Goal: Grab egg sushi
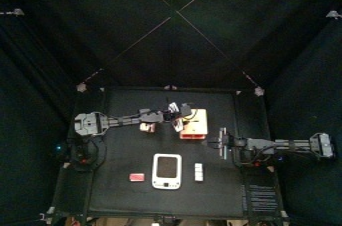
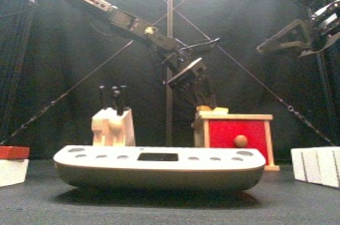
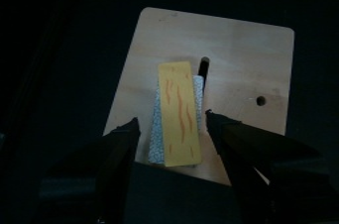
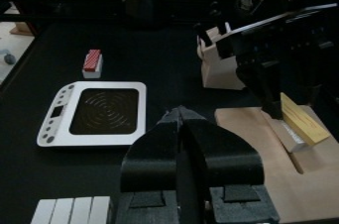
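Two arms over the surface point(image 1: 120, 120). Left gripper point(image 3: 179, 144) hangs directly above the egg sushi point(image 3: 177, 114), jaws spread wide either side of it, not touching. Egg sushi lies flat on the wooden drawer box, near its edge. Right gripper point(image 4: 181, 119) sits apart beside the white cooktop point(image 4: 93, 112), jaws pressed together, empty.

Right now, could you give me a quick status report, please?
Left hand open, straddling the egg sushi on its wooden drawer box. Right hand shut, clear.
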{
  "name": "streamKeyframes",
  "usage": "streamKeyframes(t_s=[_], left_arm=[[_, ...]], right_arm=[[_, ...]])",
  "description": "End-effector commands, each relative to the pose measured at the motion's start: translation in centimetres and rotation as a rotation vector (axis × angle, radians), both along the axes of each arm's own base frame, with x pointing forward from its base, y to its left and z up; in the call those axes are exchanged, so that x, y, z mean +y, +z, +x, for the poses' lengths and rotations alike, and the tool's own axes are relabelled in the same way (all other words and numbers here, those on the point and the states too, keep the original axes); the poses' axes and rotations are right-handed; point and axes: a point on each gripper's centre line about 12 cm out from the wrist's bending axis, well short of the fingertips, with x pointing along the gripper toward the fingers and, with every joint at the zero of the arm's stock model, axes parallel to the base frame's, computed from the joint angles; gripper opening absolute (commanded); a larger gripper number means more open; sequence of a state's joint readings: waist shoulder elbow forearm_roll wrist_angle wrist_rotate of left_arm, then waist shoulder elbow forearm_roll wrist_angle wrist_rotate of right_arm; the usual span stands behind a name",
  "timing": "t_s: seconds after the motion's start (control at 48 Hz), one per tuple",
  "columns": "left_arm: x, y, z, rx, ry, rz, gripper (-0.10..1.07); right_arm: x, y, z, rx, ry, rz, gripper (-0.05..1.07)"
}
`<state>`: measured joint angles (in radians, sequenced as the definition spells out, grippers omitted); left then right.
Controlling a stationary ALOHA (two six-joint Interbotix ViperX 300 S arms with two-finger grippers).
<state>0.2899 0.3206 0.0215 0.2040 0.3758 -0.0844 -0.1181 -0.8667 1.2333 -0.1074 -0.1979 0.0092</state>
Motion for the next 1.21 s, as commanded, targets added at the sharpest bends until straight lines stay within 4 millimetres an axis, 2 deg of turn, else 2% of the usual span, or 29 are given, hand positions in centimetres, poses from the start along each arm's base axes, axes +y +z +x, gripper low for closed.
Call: streamKeyframes(t_s=[0.0,0.292,0.688,1.0,1.188], left_arm=[[0.3,1.8,0.3,-0.042,0.002,0.015,0.9],[0.3,1.8,0.2,-0.035,-0.002,0.026,0.86],[0.4,0.5,0.2,0.024,0.001,0.023,0.75],[0.2,1.6,0.1,0.012,-0.004,0.038,0.57],[0.1,2.6,0.0,-0.009,-0.002,0.04,0.56]], right_arm=[[-0.1,0.7,0.3,-0.018,-0.002,-0.003,0.01],[-0.1,0.7,0.3,-0.018,-0.002,-0.003,0.01],[-0.1,0.7,0.3,-0.02,-0.002,-0.002,0.01],[-0.1,0.7,0.3,-0.018,-0.002,-0.003,0.01],[-0.1,0.7,0.3,-0.018,-0.003,-0.002,0.01]])
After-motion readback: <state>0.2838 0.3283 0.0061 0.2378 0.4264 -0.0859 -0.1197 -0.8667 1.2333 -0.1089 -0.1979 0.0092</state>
